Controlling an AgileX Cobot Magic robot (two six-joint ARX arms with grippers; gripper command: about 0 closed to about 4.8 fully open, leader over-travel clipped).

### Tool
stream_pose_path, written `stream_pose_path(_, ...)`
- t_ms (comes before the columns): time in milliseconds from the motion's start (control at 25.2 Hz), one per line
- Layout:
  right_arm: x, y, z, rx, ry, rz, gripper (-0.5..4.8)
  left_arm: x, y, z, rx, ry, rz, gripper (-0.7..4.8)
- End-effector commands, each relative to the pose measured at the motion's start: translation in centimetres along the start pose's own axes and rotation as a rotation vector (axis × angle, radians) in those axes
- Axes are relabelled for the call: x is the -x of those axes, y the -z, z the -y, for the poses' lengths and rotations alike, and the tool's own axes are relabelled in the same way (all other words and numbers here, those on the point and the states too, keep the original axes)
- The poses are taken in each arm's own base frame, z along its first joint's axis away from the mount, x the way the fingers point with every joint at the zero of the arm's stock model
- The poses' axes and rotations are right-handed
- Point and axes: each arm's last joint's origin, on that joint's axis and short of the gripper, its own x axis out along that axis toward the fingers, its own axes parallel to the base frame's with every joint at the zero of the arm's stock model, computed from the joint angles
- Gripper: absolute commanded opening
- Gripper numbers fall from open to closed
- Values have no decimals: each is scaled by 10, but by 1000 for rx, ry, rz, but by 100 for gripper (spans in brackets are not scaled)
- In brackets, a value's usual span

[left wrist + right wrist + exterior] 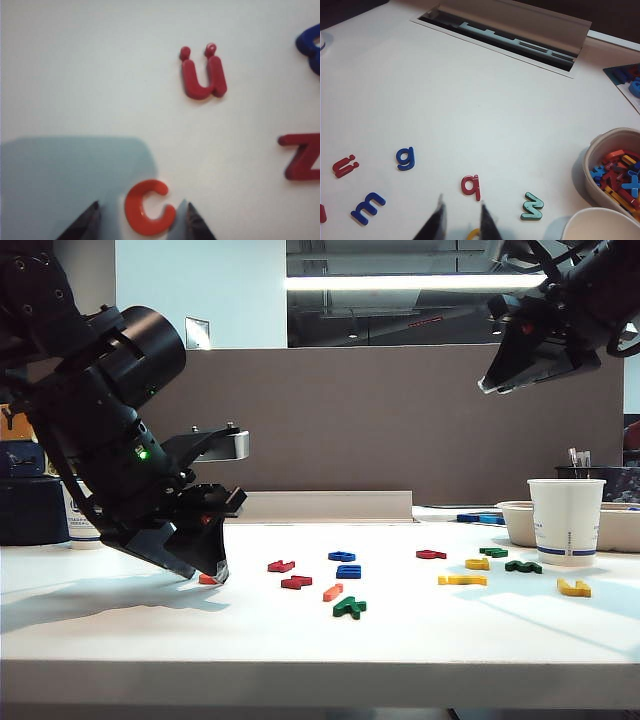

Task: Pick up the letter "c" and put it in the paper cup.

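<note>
The paper cup (566, 521) stood upright on the white table (120, 630) at the right, just in front of a shallow beige bowl (515, 523); from the exterior view I could not see into either. The right wrist view showed what the side-on camera hid: the bowl (600, 150) held a heap of coloured letters, red, blue, orange and yellow, while only the rim of the cup (600, 220) showed at the edge of that picture and its inside stayed unseen.

The left gripper (205, 575) was down at the tabletop on the left, its fingers partly open and closed on nothing. The letter "c" (208, 579) lay flat on the table between the fingertips, only an orange-red sliver from the side. The left wrist view made it plain: the letter "c" (148, 208) sat between the two dark fingertips (196, 222), close against one of them and with a clear gap to the other. That view also caught a dark red "ü" (202, 74) nearby and part of a red "z" (302, 156).

The right gripper (522, 372) hung high above the table on the right, holding nothing, its jaws apart. Below it the right wrist view showed a blue "g" (405, 158), a red "q" (470, 186) and a blue "m" (366, 207) scattered on the table.
</note>
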Motion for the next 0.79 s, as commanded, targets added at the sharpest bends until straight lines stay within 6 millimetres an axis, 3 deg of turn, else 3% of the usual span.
stream_pose_path(40, 1, -3, 0, 7, 4, 15, 85, 0, 3, 0, 8, -6, -10, 217)
stream_pose_path(794, 1, -3, 0, 7, 4, 16, 85, 0, 6, 0, 54, -4, -38, 214)
